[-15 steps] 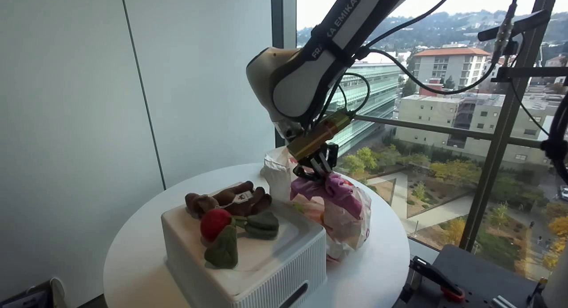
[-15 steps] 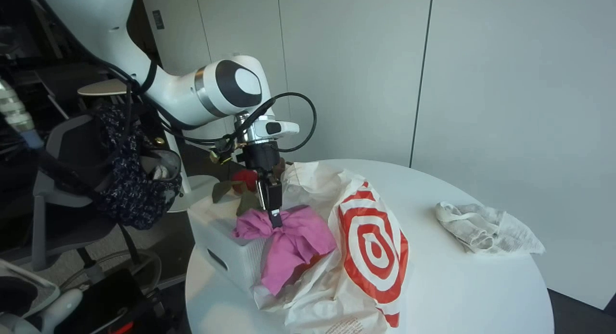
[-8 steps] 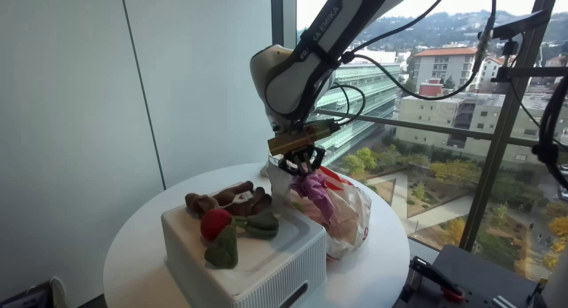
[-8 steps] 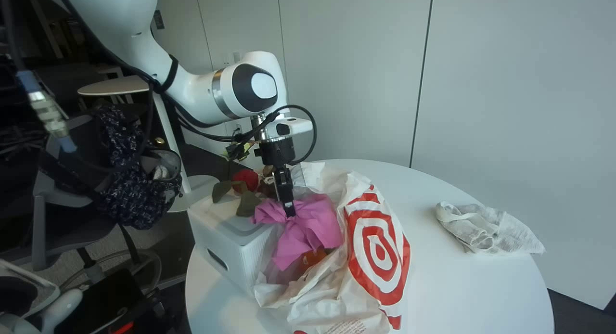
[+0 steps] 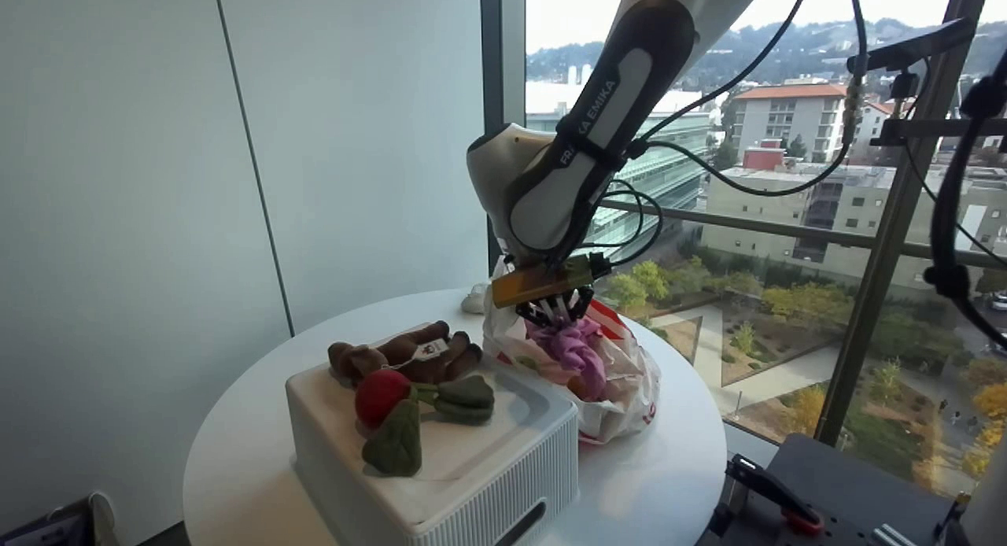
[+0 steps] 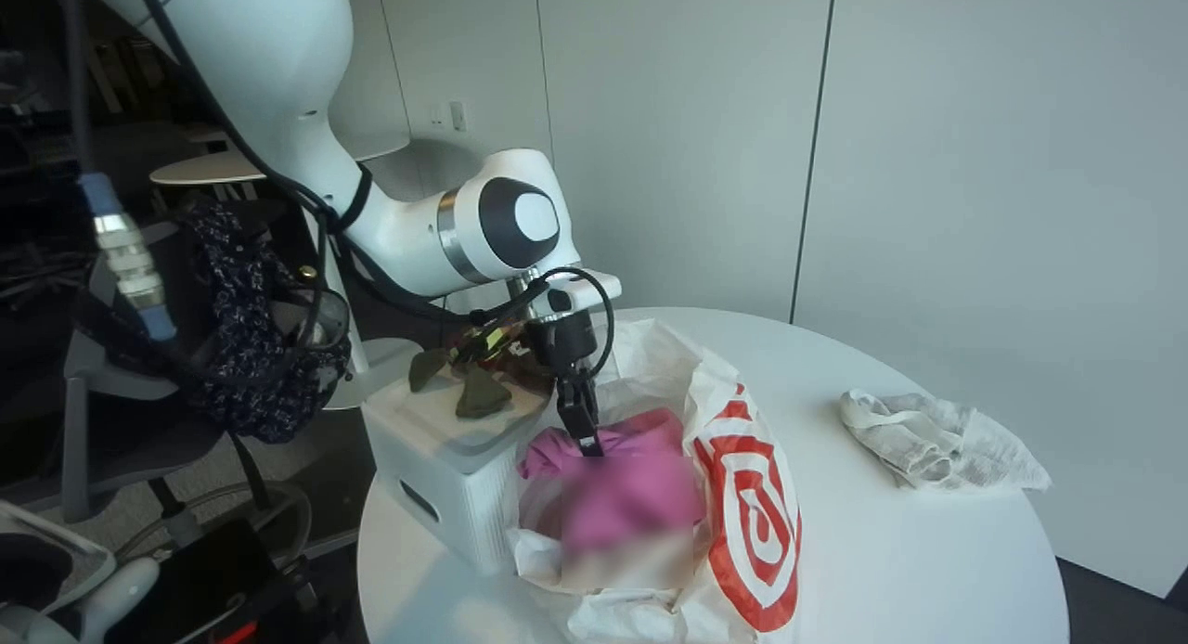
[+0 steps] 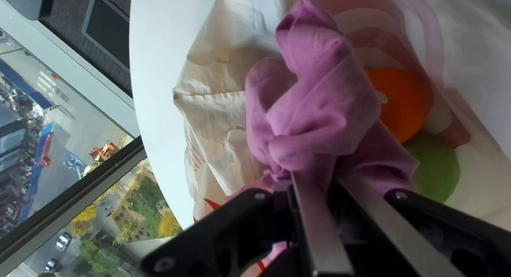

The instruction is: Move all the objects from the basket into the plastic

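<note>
My gripper is shut on the pink cloth and holds it at the mouth of the white plastic bag. In the wrist view, the gripper pinches the bunched cloth; an orange fruit and a green piece lie in the bag beside and below it. In an exterior view, a brown plush toy and a red round piece with green leaves lie on top of the white box. The cloth's lower part is blurred in an exterior view.
The box and bag stand side by side on a round white table. A crumpled whitish mesh cloth lies on the table on the bag's far side from the box. A chair with a dark backpack stands beyond the table.
My gripper has moved over the bag's mouth and lowered with the pink cloth, away from the box. The bag has shifted and opened wider. The items on the box have not moved.
</note>
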Available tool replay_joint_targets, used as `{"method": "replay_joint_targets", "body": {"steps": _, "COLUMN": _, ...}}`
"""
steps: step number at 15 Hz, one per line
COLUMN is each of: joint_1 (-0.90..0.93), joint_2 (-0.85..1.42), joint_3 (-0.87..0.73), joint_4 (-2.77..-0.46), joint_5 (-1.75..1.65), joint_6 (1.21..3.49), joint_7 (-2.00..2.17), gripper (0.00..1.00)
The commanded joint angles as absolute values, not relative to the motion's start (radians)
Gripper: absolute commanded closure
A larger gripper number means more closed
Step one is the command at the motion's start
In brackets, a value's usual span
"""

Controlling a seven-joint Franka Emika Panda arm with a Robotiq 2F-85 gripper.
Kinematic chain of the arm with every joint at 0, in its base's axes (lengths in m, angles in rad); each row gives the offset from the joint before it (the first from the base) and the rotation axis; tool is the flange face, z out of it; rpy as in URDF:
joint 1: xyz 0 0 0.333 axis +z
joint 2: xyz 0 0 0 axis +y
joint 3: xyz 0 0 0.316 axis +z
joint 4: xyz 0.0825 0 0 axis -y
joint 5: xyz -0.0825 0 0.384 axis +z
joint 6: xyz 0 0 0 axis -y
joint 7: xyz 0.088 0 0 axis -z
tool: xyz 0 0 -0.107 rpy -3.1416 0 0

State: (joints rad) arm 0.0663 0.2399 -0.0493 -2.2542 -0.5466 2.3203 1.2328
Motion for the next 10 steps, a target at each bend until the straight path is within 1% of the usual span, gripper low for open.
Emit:
{"method": "replay_joint_targets", "body": {"steps": 1, "joint_1": 0.084, "joint_2": 0.246, "joint_3": -0.085, "joint_4": -2.302, "joint_5": -0.616, "joint_6": 2.467, "joint_7": 1.309, "gripper": 0.90}}
{"method": "replay_joint_targets", "body": {"steps": 3, "joint_1": 0.092, "joint_2": 0.260, "joint_3": -0.098, "joint_4": -2.318, "joint_5": -0.660, "joint_6": 2.526, "joint_7": 1.338, "gripper": 0.90}}
{"method": "replay_joint_targets", "body": {"steps": 4, "joint_1": 0.094, "joint_2": 0.267, "joint_3": -0.102, "joint_4": -2.325, "joint_5": -0.675, "joint_6": 2.541, "joint_7": 1.349, "gripper": 0.64}}
{"method": "replay_joint_targets", "body": {"steps": 5, "joint_1": 0.096, "joint_2": 0.268, "joint_3": -0.104, "joint_4": -2.334, "joint_5": -0.687, "joint_6": 2.554, "joint_7": 1.360, "gripper": 0.64}}
{"method": "replay_joint_targets", "body": {"steps": 6, "joint_1": 0.101, "joint_2": 0.266, "joint_3": -0.105, "joint_4": -2.339, "joint_5": -0.706, "joint_6": 2.553, "joint_7": 1.363, "gripper": 0.59}}
{"method": "replay_joint_targets", "body": {"steps": 8, "joint_1": 0.108, "joint_2": 0.245, "joint_3": -0.094, "joint_4": -2.344, "joint_5": -0.709, "joint_6": 2.506, "joint_7": 1.336, "gripper": 0.43}}
{"method": "replay_joint_targets", "body": {"steps": 9, "joint_1": 0.108, "joint_2": 0.221, "joint_3": -0.077, "joint_4": -2.347, "joint_5": -0.681, "joint_6": 2.465, "joint_7": 1.290, "gripper": 0.34}}
{"method": "replay_joint_targets", "body": {"steps": 10, "joint_1": 0.111, "joint_2": 0.202, "joint_3": -0.069, "joint_4": -2.352, "joint_5": -0.681, "joint_6": 2.453, "joint_7": 1.262, "gripper": 0.27}}
